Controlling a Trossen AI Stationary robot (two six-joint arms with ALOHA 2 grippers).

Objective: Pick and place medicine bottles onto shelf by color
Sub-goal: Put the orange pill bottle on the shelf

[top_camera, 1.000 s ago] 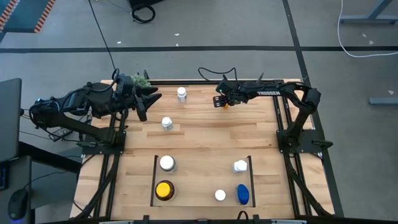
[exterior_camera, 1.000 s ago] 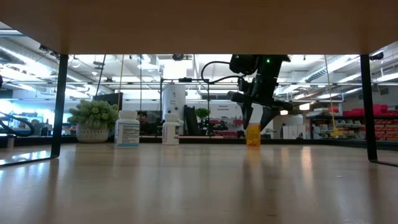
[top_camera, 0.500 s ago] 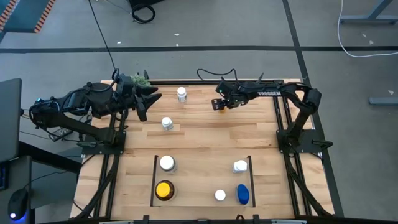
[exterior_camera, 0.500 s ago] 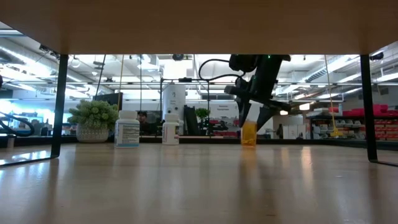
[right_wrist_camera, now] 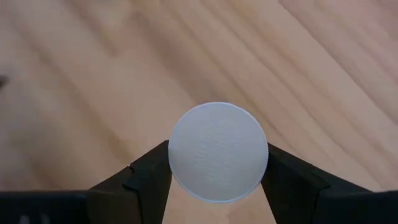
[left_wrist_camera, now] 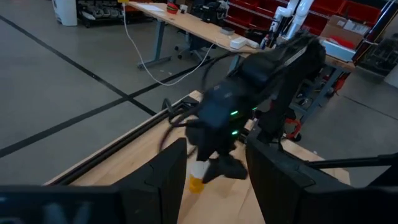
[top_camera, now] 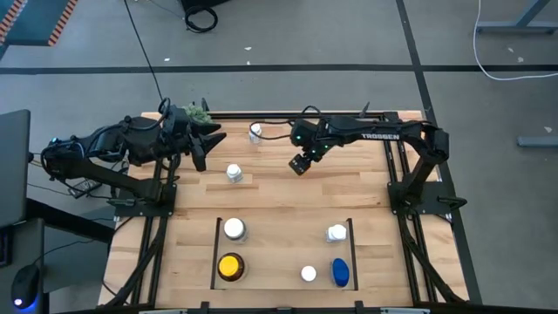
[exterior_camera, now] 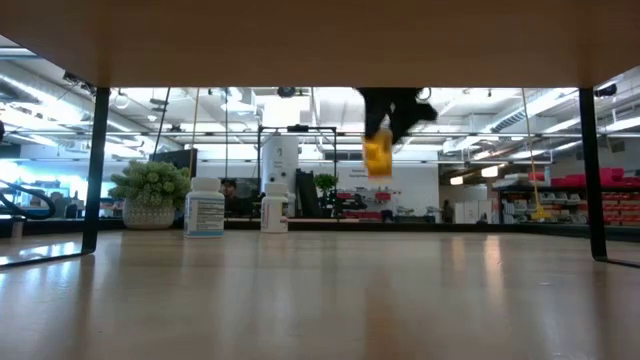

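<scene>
Nearest the table's (top_camera: 288,196) front edge, the shelf (top_camera: 215,253) holds an amber yellow-capped bottle (top_camera: 230,266) in its left corner with a white bottle (top_camera: 234,228) behind it; a blue bottle (top_camera: 340,271), a small white bottle (top_camera: 309,274) and another white one (top_camera: 336,233) sit toward its right rail. Farther back, the right gripper (top_camera: 299,165) is clamped on the small orange bottle (exterior_camera: 377,155), lifted clear of the wood. Two white bottles (top_camera: 234,173) (top_camera: 255,132) stand near the back edge. The left gripper (top_camera: 209,142) waits by the back left corner, fingers (left_wrist_camera: 165,180) apart, beside the plant ball (top_camera: 197,112).
</scene>
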